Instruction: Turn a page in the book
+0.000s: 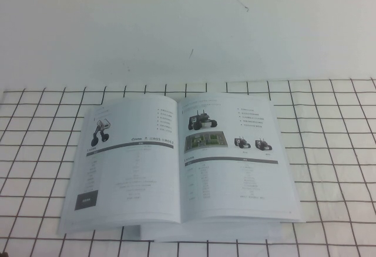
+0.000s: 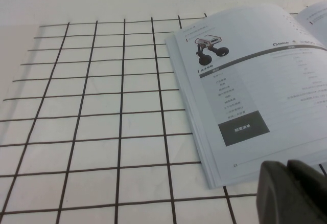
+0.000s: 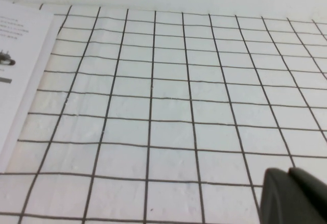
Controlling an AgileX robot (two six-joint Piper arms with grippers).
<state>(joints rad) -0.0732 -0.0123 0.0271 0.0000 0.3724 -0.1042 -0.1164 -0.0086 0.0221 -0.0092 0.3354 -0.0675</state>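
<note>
Surface: white tabletop with black grid lines, plain white wall behind.
Book: thin white glossy softcover catalogue lies open and flat, centred on the grid.
Page: thin white leaf with wheeled robot and dark rectangle lies flat as the left-hand leaf.
Left gripper: dark tip just beside the book's near left corner; closed.
Right gripper: over bare grid right of the book; closed.

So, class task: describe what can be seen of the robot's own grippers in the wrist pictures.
Only a little shows. The left gripper appears as dark grey, rounded matte fingers near the book. The right gripper looks alike, over the gridded table. No cables or markings show.
</note>
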